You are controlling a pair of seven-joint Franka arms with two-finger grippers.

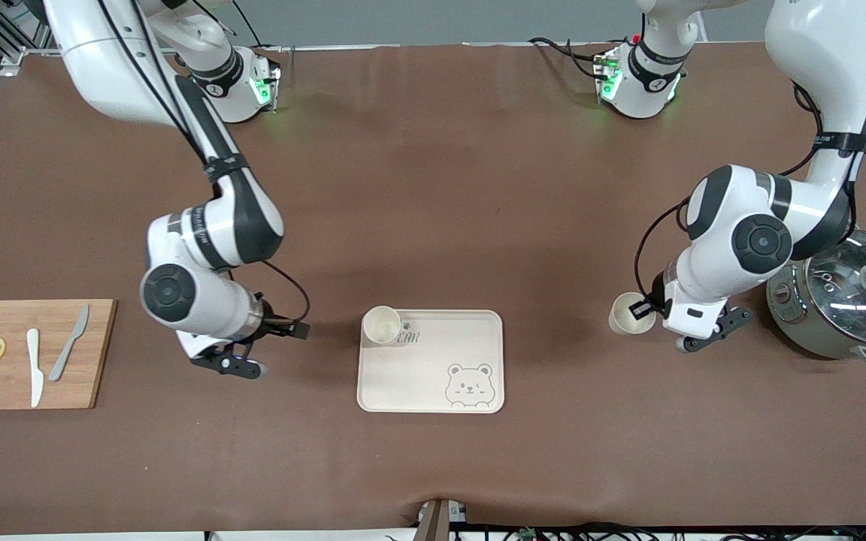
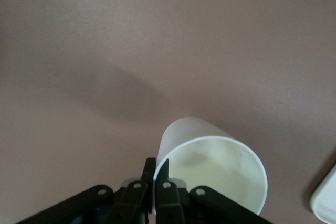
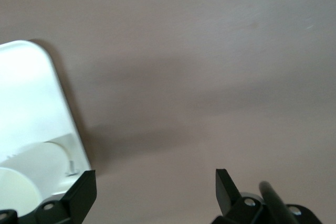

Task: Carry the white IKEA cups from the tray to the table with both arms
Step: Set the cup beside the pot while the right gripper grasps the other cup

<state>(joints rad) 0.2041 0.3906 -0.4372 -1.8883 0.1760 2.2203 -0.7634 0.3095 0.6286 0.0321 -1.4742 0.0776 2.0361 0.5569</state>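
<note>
My left pincer [image 2: 155,182] is clamped on the rim of one white cup [image 1: 631,313] — one finger inside the wall, one outside — so the cup hangs upright over the bare table [image 1: 433,188], between the tray [image 1: 478,330] and the lidded pot [image 1: 846,300] at the left arm's end. A rim pinch makes sense here: the cup is too wide to span from above, and the mouth stays up for set-down.

My right pincer [image 3: 155,190] stands wide with nothing in it, well above the table just beside the tray's edge, between the tray and the cutting board [image 1: 98,353]. Looks staged for the second cup [image 1: 382,324], which sits in the tray's corner farther from the front camera, toward the right arm's end.

Front view gives the layout and shows both sets of fingers under the wrists. The left wrist view shows the wall pinch; the right wrist view shows the open gap, with tray corner and cup at its edge.
</note>
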